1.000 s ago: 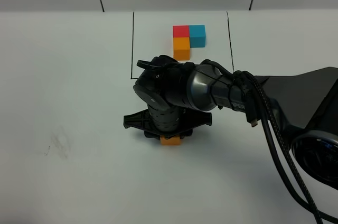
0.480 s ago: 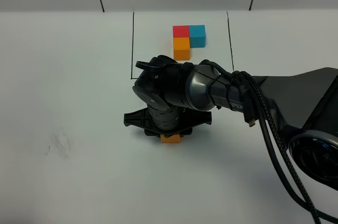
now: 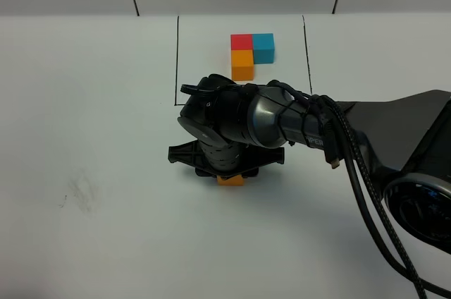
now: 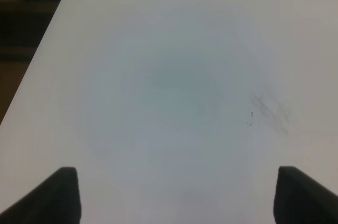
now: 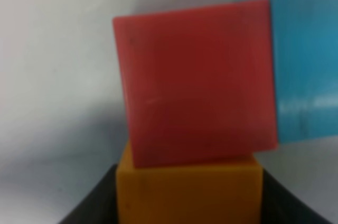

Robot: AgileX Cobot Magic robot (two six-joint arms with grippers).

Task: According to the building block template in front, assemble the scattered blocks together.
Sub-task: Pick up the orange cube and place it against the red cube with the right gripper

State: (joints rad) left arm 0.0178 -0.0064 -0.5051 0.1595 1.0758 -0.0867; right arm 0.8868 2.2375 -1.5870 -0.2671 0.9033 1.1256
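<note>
The building block template (image 3: pixel 252 54) is an L of red, blue and orange cubes inside a thin black frame at the back. My right gripper (image 3: pixel 230 174) reaches across the middle and is shut on the loose orange cube (image 3: pixel 230 180), whose edge shows under the wrist. In the right wrist view the orange cube (image 5: pixel 189 189) sits between the dark fingers (image 5: pixel 92 203), touching the loose red cube (image 5: pixel 198 81). The sky-blue cube (image 5: pixel 303 60) lies against the red one's side. The arm hides the loose red and blue cubes in the high view. My left gripper (image 4: pixel 177 197) is open over bare table.
The black frame lines (image 3: pixel 177 59) run just behind the right wrist. A faint grey smudge (image 3: pixel 77 193) marks the white table on the left; it also shows in the left wrist view (image 4: pixel 269 109). The table's edge (image 4: pixel 37 60) is beside the left gripper.
My right gripper has shifted slightly back and right, bringing the orange cube with it. The template has not moved.
</note>
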